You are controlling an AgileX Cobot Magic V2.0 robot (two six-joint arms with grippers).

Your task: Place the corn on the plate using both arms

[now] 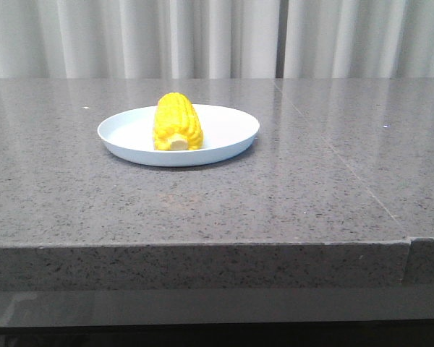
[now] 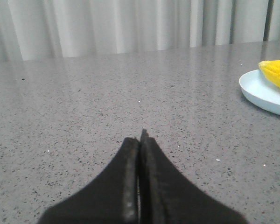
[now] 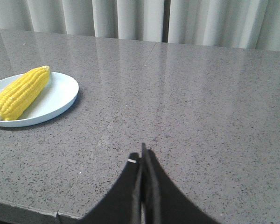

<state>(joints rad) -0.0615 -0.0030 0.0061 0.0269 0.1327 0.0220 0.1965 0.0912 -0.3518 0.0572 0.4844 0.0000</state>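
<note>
Item one: the corn (image 1: 177, 123) lies on the plate (image 1: 228, 137), resting inside the rim, slightly toward the 9 o'clock side of the plate's centre in the front view. Its pale stub end faces 6 o'clock, toward the camera; its tapered tip points to 12 o'clock, toward the curtain (image 1: 217, 36).

Item two: the plate sits flat on the grey speckled stone table (image 1: 311, 195), left of the table's middle line in the front view. A seam in the tabletop runs diagonally at the plate's 3 o'clock side.

Item three: the left gripper (image 2: 141, 140) has its black fingers pressed together, tips meeting, with nothing between them. It hangs high over bare table, well apart from the plate.

Item four: the right gripper (image 3: 143, 156) is likewise closed tight, fingers in contact, holding nothing. It sits above the table near the front edge, well apart from the plate.

Neither gripper appears in the front view.
</note>
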